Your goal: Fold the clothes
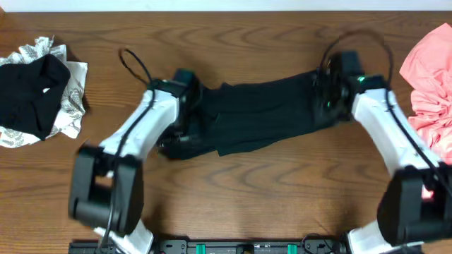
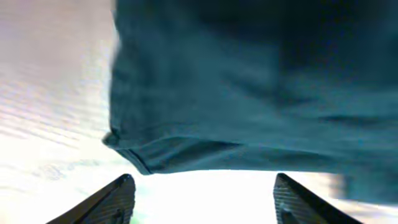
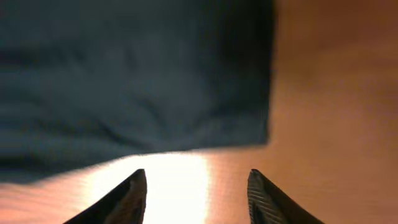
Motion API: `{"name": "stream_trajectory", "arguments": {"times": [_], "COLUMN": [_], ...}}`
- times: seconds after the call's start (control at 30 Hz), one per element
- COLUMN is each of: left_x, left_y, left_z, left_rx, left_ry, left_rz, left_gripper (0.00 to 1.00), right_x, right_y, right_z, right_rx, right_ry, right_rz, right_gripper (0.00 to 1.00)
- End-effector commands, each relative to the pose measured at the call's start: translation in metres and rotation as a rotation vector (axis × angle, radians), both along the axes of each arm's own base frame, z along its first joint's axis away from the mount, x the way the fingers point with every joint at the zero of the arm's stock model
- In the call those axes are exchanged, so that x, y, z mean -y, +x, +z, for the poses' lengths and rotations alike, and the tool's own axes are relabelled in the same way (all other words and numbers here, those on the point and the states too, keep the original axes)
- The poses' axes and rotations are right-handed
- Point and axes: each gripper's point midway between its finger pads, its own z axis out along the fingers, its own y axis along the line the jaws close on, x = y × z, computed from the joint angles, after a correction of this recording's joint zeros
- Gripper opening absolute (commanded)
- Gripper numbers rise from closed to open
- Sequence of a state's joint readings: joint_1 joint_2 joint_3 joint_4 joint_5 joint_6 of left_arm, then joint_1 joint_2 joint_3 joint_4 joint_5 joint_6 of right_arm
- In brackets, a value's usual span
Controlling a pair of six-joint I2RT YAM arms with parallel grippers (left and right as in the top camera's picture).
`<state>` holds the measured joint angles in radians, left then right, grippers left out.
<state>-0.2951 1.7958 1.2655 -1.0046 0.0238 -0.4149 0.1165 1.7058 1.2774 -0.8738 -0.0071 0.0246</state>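
1. Left arm reaches in from the near-left edge, with its wrist over the left end of the black shirt [image 1: 261, 113].
2. Left gripper [image 2: 203, 180]: jaws apart, nothing between them. The shirt's hemmed corner lies just ahead of the tips, not touching them.
3. Right arm reaches in from the near-right edge, with its wrist over the right end of the shirt.
4. Right gripper [image 3: 196, 173]: jaws apart and empty, with the shirt edge just beyond the tips and bare wood under them.
5. The shirt lies flat-ish mid-table [image 1: 247, 190], stretched as a long band between the two wrists, with some wrinkles.
6. Far left: another black garment [image 1: 32, 92] sits on a white-grey patterned piece [image 1: 70, 106], well apart from the shirt.
7. Far right edge: a crumpled pink tee [image 1: 431, 77], near the right arm and partly cut off by the frame.
8. Nothing lies between the grippers and the shirt.
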Motion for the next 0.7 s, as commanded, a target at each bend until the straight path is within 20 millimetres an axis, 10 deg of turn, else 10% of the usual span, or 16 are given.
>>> {"name": "stream_trajectory", "arguments": {"times": [0.0,0.33,0.67], "left_x": [0.009,0.026,0.025], "left_y": [0.037,0.13,0.137], "left_z": [0.056,0.105,0.086], "left_rx": [0.221,0.659,0.634], "left_ry": [-0.058,-0.101,-0.083], "left_rz": [-0.039,-0.082,-0.082], "left_gripper": [0.75,0.76,0.77], "right_x": [0.002,-0.007,-0.007], "right_y": [0.029,0.094,0.109], "right_z": [0.045,0.066,-0.019], "right_rx": [0.148,0.402,0.268], "right_ry": [0.015,0.009,-0.027], "right_rz": [-0.018,0.086,0.131], "right_gripper": [0.54,0.48,0.44]}}
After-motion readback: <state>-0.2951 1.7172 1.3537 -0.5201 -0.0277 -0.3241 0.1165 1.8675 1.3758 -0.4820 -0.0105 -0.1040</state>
